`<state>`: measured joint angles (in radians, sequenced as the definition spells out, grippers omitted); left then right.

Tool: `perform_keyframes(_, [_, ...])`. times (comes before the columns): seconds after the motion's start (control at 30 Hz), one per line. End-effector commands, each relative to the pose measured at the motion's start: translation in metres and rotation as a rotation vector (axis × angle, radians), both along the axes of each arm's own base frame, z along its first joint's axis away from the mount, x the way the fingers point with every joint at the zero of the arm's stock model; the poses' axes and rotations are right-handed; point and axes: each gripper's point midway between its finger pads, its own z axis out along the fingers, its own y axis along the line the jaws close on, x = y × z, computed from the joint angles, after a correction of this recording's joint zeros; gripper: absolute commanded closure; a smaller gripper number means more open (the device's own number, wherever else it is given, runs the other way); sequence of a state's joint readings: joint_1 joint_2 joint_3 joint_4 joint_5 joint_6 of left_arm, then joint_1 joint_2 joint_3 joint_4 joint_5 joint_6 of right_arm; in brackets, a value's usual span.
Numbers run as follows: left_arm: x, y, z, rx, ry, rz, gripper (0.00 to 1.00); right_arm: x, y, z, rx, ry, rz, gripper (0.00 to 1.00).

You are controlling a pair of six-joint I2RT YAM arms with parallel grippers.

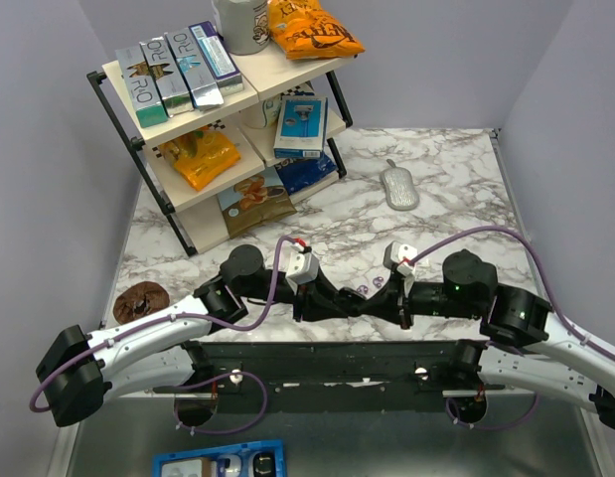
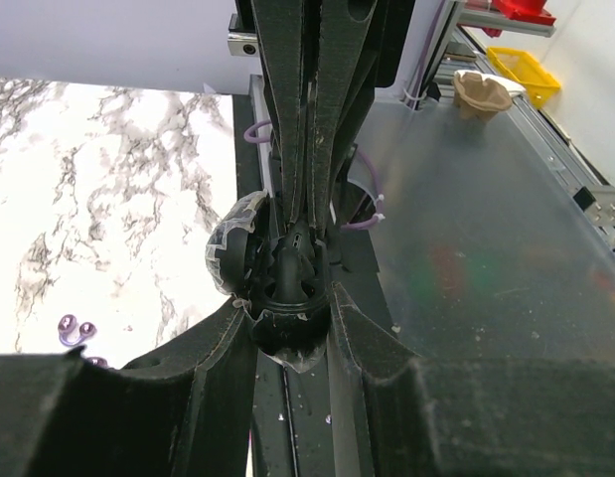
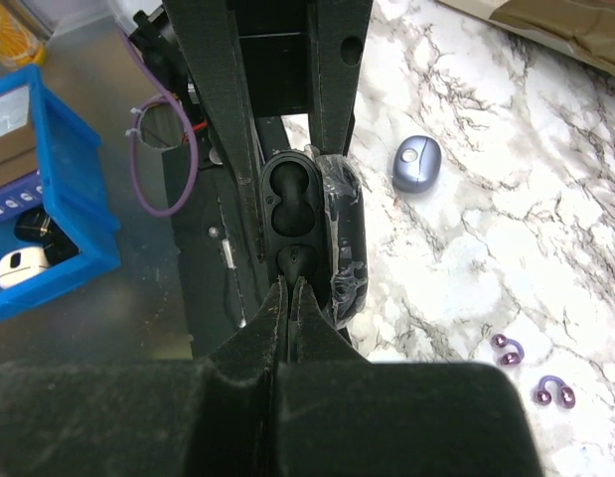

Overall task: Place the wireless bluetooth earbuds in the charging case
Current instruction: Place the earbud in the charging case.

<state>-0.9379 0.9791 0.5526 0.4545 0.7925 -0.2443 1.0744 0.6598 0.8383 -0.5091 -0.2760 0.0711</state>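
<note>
Marble table, near edge: your two arms meet nose to nose here, with the snack rack well off at the far left corner. Your left gripper is clamped on an open black clamshell case, one finger on each flank, holding it over the dark strip beside the table's edge; its film-wrapped lid is swung out toward the marble. Your right gripper has its fingers pressed together with nothing visible between them, tips at the rim of the case's nearer well. A small black earbud sits in that well; you cannot tell whether it is fully seated. The periwinkle charging case lies closed on the marble, near the black case but not touching it. The two purple earbuds lie loose on the marble, close together and apart from both cases.
</note>
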Motion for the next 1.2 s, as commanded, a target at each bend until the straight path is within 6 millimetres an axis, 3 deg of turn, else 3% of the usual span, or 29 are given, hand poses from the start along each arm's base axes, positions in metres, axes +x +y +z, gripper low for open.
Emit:
perform_keyframes(0.0, [0.003, -0.002, 0.001, -0.019, -0.015, 0.015, 1.00, 0.002, 0.002, 0.014, 0.053, -0.033, -0.006, 0.99])
perform_keyframes(0.47, [-0.001, -0.004, -0.011, 0.013, -0.003, 0.003, 1.00, 0.009, -0.002, 0.023, 0.091, -0.055, -0.060, 0.99])
perform_keyframes(0.8, [0.001, -0.005, -0.002, -0.017, -0.019, 0.017, 1.00, 0.003, -0.001, 0.014, 0.075, -0.036, -0.029, 0.99])
perform_keyframes(1.17, [0.002, -0.002, 0.003, -0.055, -0.035, 0.035, 1.00, 0.000, -0.010, 0.023, 0.111, -0.051, -0.036, 0.99])
